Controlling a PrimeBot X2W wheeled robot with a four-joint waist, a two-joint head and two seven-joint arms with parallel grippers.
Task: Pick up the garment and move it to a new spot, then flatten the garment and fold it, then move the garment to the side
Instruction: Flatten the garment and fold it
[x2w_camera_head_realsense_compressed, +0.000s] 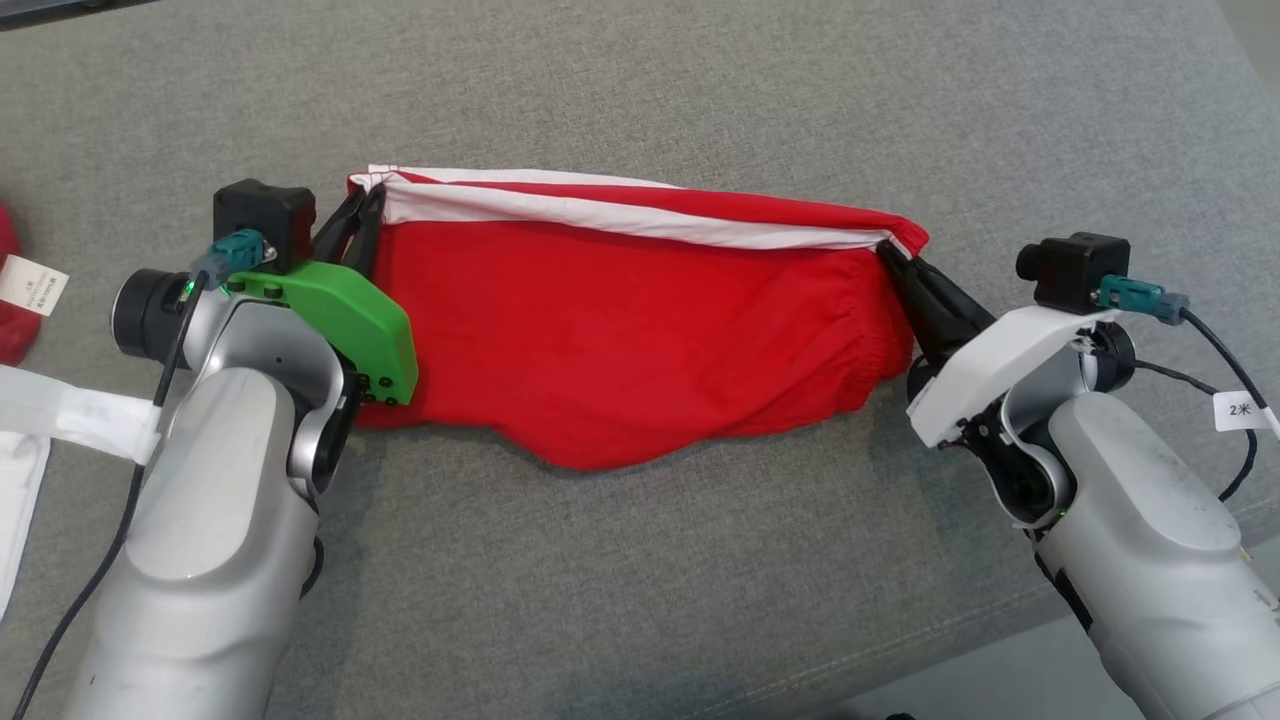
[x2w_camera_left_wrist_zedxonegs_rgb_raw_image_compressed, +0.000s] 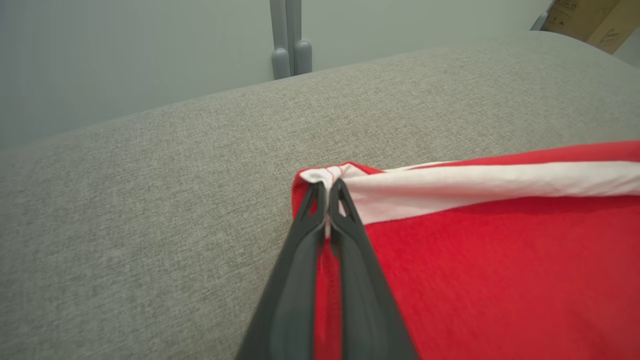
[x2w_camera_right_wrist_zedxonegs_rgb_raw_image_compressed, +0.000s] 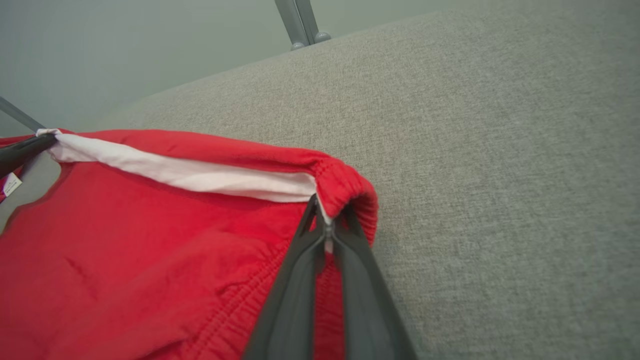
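so that its white-banded edge runs taut for flattening, i hold the red cloth garment (x2w_camera_head_realsense_compressed: 620, 330) on the grey woven cushion (x2w_camera_head_realsense_compressed: 700, 100), left gripper (x2w_camera_head_realsense_compressed: 358, 215) and right gripper (x2w_camera_head_realsense_compressed: 893, 255) each clamped tight on a corner.

I see a plain red garment (x2w_camera_head_realsense_compressed: 620, 340) with a white band (x2w_camera_head_realsense_compressed: 640, 215) along its 12 o'clock edge; the cushion (x2w_camera_head_realsense_compressed: 700, 90) is a mottled grey weave; the left gripper (x2w_camera_head_realsense_compressed: 364, 200) has charcoal fingers and a bright green cover (x2w_camera_head_realsense_compressed: 350, 320); the right gripper (x2w_camera_head_realsense_compressed: 888, 250) has the same dark fingers and a white cover (x2w_camera_head_realsense_compressed: 990, 360); both arms are silver-grey; at 9 o'clock I see a second red cloth (x2w_camera_head_realsense_compressed: 10, 300) with a white label (x2w_camera_head_realsense_compressed: 32, 285).
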